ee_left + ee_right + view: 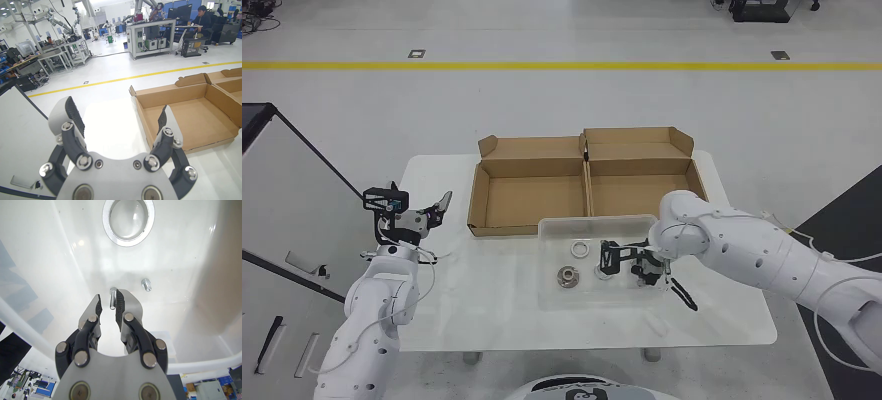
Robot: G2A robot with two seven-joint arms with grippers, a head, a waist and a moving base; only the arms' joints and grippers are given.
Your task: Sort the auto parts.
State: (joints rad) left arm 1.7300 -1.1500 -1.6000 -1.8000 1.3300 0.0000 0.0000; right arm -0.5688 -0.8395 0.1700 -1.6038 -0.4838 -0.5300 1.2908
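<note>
My right gripper [109, 296] is down inside the clear plastic bin [547, 232], open. A long silver bolt [112, 298] lies between its fingertips, close against one pad [119, 306] with a gap to the other. A short bolt [146, 284] lies just beside it, and a silver ring [128, 222] farther along the bin floor. From above, the right gripper [608, 258] sits between the ring [580, 248] and the bin's right end, with a round hub part [565, 277] near the bin's front left. My left gripper [119, 108] is open and holds nothing, above the table's left side [432, 212].
Two open cardboard boxes [527, 192] [637, 185] stand side by side behind the bin, both bare inside. The left box [189, 121] lies just right of my left gripper. A white board [292, 190] leans off the table's left edge.
</note>
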